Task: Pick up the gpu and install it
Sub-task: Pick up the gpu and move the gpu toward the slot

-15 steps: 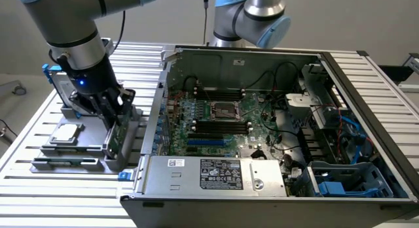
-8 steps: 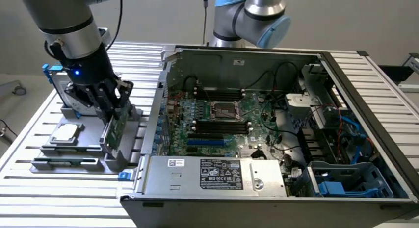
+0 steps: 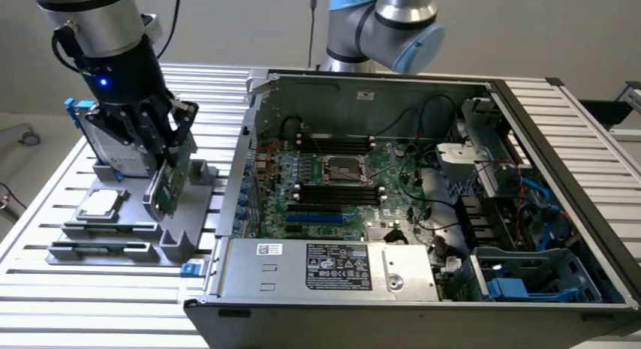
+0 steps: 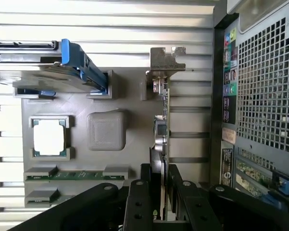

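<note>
The gpu is a flat card with a green circuit board face. It stands on edge above the grey holder tray at the exterior view's left. My gripper comes down from above and is shut on the card's upper edge. In the wrist view the gpu is seen edge-on, with its metal end bracket at the far end. My gripper clamps it between two black fingers. I cannot tell whether the card's lower edge is clear of the holder.
A silver hard drive with blue rails, a square silver chip and memory sticks sit in the same tray. The open computer case with its motherboard lies to the exterior view's right, its perforated wall close beside the card.
</note>
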Robot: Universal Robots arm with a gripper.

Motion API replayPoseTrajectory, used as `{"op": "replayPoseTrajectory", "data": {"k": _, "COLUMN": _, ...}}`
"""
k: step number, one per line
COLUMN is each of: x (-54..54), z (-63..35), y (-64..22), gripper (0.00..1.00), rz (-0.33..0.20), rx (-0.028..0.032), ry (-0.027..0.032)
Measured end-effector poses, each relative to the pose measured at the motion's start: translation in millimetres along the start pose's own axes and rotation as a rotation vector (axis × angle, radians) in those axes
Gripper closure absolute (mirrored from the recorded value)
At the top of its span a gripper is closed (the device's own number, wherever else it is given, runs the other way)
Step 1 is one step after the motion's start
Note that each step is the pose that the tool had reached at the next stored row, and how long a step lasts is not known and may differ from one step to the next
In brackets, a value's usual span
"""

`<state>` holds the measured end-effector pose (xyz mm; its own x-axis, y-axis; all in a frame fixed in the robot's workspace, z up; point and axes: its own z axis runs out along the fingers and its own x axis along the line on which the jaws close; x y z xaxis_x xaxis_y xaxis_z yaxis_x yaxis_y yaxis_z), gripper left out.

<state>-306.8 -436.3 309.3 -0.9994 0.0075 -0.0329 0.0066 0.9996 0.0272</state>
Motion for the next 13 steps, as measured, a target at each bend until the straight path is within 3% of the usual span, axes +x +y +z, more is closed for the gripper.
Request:
{"op": "replayPoseTrajectory", "data": {"k": 7, "x": -3.4, "z": -31.8, "y": 0.8, "gripper": 0.74, "rz": 0.000, "rx": 0.0000, "ry": 0.0002}}
{"op": "replayPoseTrajectory", "data": {"k": 13, "x": -15.6, "z": -58.3, "y": 1.7, "gripper": 0.74, "rz": 0.000, "rx": 0.0000, "ry": 0.0033}}
